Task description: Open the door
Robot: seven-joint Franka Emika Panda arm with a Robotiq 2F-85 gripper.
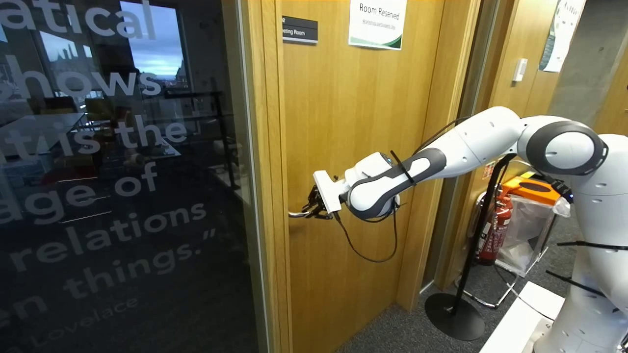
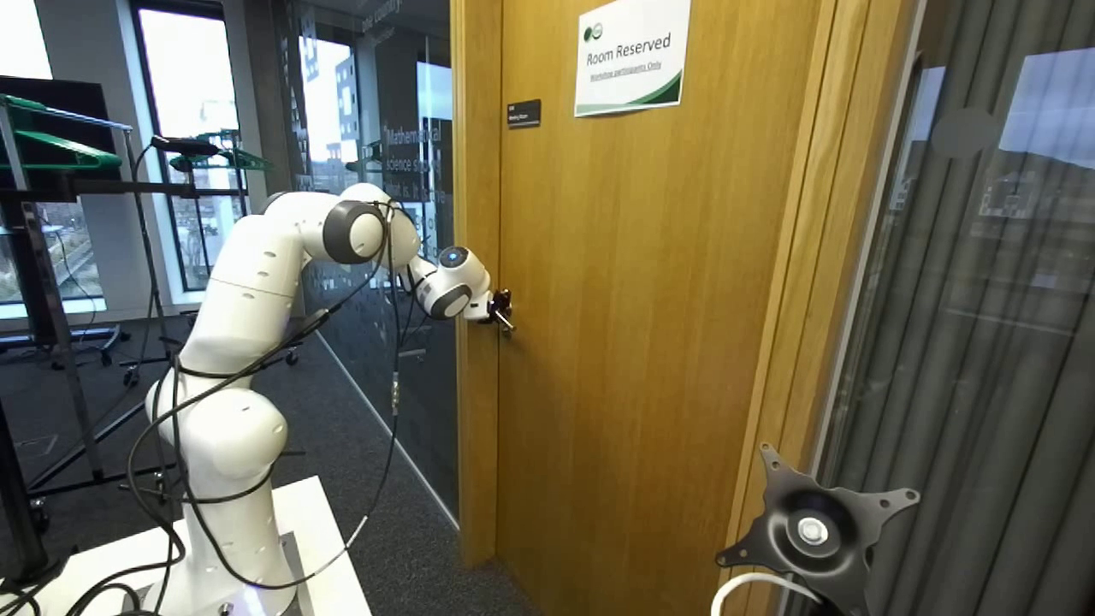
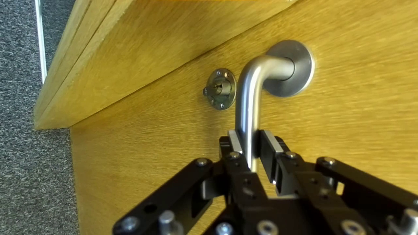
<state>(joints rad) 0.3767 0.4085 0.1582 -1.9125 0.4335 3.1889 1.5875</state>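
Observation:
The door (image 1: 363,113) is tall light-brown wood and also shows in an exterior view (image 2: 642,257). It sits in its frame with no gap visible. It bears a dark plaque (image 1: 300,30) and a white-green paper sign (image 1: 377,25). The silver lever handle (image 3: 249,94) runs from its round plate down between my fingers in the wrist view. My gripper (image 3: 252,143) is shut on the straight part of the lever, one pad on each side. The lever's end is partly hidden by the fingers. In both exterior views my gripper (image 1: 316,203) (image 2: 500,305) is at the handle.
The wooden frame (image 1: 269,196) stands out close beside the handle, next to a dark glass panel (image 1: 122,245) with white lettering. A lock (image 3: 221,88) sits beside the lever. A black stand base (image 1: 455,316) and a fire extinguisher (image 1: 496,230) stand near the arm.

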